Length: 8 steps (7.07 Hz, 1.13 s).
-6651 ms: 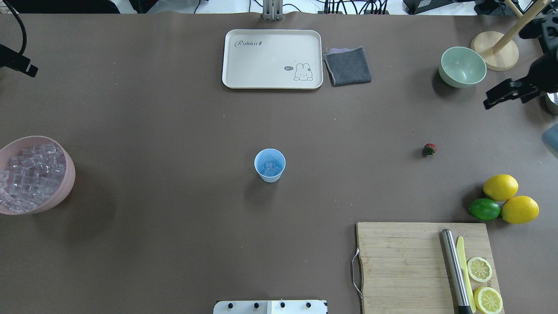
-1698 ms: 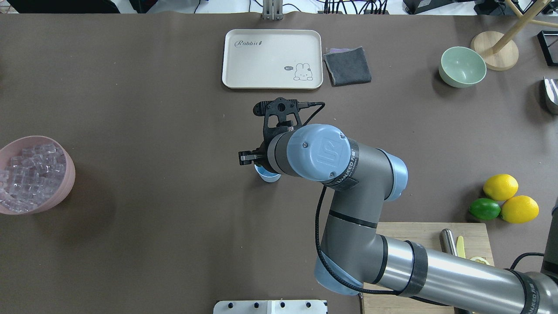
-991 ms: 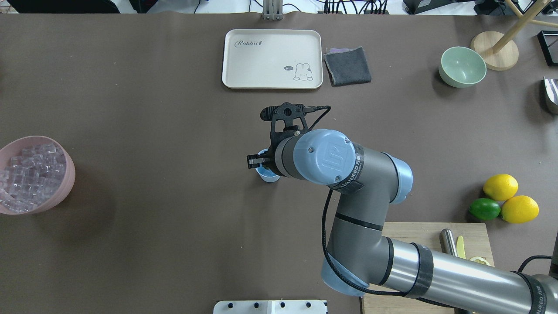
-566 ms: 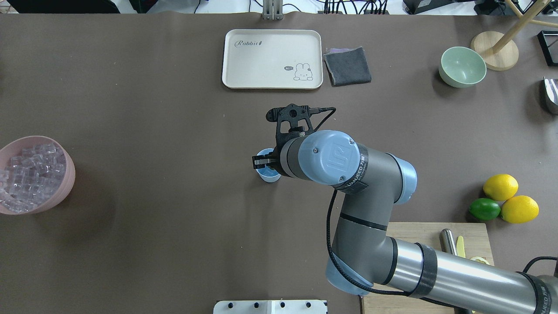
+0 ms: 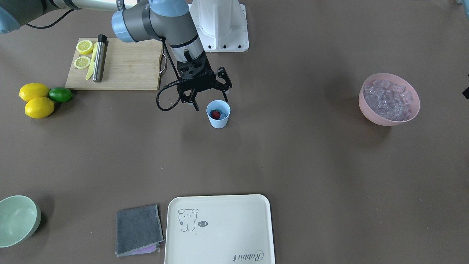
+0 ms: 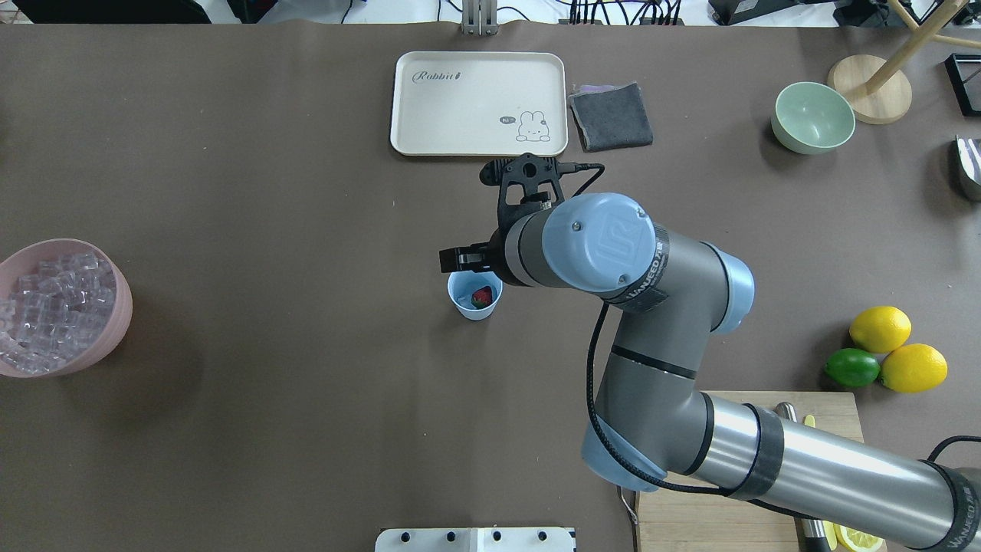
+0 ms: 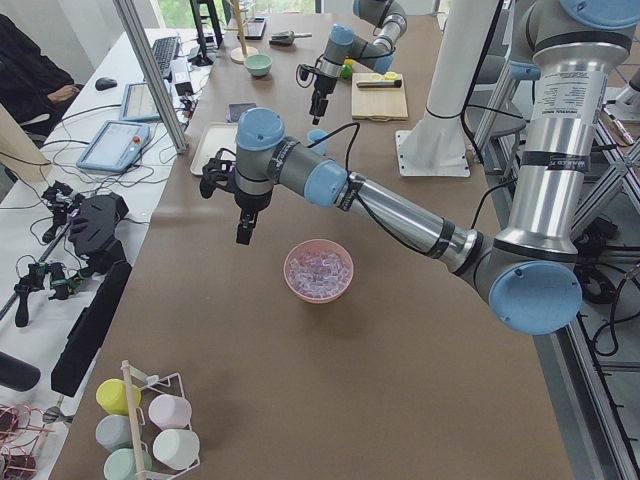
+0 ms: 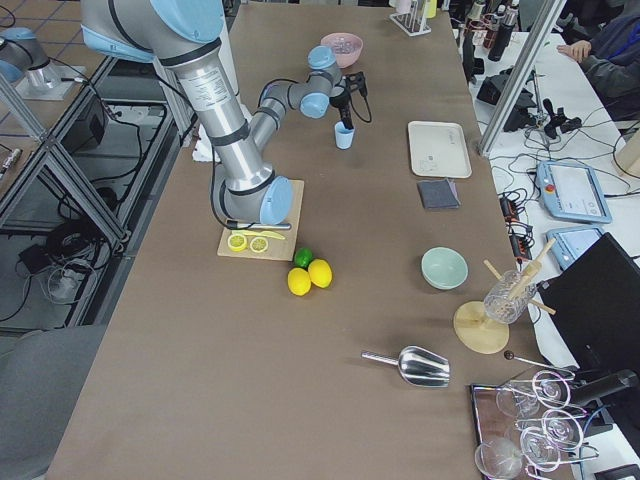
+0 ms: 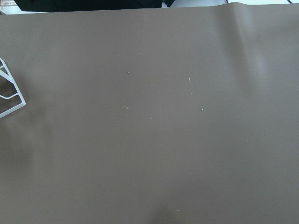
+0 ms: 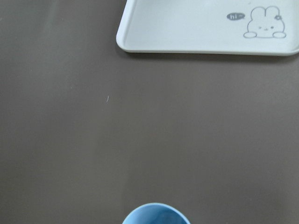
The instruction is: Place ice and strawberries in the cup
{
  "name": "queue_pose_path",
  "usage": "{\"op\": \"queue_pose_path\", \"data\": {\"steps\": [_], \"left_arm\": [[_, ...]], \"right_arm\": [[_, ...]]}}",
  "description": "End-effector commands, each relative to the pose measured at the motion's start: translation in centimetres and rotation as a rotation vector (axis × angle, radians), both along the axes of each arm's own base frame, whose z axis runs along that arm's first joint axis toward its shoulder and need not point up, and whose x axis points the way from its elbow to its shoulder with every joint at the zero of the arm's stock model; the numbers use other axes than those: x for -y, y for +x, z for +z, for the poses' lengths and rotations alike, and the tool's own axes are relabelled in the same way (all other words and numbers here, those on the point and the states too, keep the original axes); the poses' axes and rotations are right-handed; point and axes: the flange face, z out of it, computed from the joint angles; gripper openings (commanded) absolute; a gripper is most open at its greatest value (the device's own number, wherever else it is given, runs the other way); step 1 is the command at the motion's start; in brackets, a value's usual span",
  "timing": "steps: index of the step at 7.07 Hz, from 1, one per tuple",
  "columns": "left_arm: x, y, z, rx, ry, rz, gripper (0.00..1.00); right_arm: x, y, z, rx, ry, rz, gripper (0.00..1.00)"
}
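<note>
Overhead exterior view gives me the cup (image 6: 462,290) upright near the middle of the tabletop (image 6: 268,192), with the strawberry (image 6: 482,297) lying inside it, red against the blue wall.

On the front-facing camera the right gripper (image 5: 211,104) hangs raised over the cup, its two fingers spread wide with nothing between them. The strawberry sits below the fingertips, down in the cup and clear of them. From overhead only one finger (image 6: 457,261) pokes out from under the wrist, just past the cup's far rim. The two fixed views offset it in opposite directions, so I read it as roughly straight above the cup, though I cannot fix the exact offset. My right wrist camera catches only the top arc of the cup's rim at its bottom edge, with the tray (image 10: 210,28) beyond.

Most of the ice (image 5: 388,97) is heaped in the pink bowl (image 5: 384,120), well apart from the cup on the robot's left side. There may be a pale cube beside the berry in the cup, but it is too small for me to be sure.

The left gripper (image 7: 243,228) shows only in the left-end camera, hanging above the tabletop near the pink bowl. I cannot tell how its fingers stand.
</note>
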Motion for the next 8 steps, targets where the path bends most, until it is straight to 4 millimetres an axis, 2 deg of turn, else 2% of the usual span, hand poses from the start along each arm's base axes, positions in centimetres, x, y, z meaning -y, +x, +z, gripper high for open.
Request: {"op": "queue_pose_path", "data": {"steps": [1,2,3,4,5,6,7,8], "left_arm": [[0.0,0.1,-0.1,0.000,0.003,0.002,0.97],[0.2,0.1,-0.2,0.000,0.003,0.002,0.97],[0.3,0.2,-0.3,-0.001,0.006,0.003,0.97],[0.4,0.2,0.0,0.000,0.001,0.004,0.97],[0.5,0.2,0.4,0.002,-0.005,0.006,0.97],[0.4,0.2,1.5,0.016,0.006,0.034,0.97],[0.8,0.0,3.8,0.046,0.022,0.085,0.97],[1.4,-2.6,6.3,0.070,0.038,0.101,0.97]], "right_arm": [[4.4,4.8,0.9,-0.026,0.038,0.060,1.00],[7.4,8.4,2.8,-0.051,0.012,0.111,1.00],[10.3,12.7,4.7,-0.080,-0.060,0.091,1.00],[12.8,19.0,7.8,-0.143,-0.089,0.082,1.00],[13.9,25.4,10.9,-0.231,-0.053,-0.001,1.00],[14.7,33.1,15.4,-0.337,-0.105,-0.054,1.00],[14.3,38.3,19.6,-0.463,-0.147,-0.100,1.00],[14.4,44.6,22.8,-0.523,-0.159,-0.125,1.00]]}}
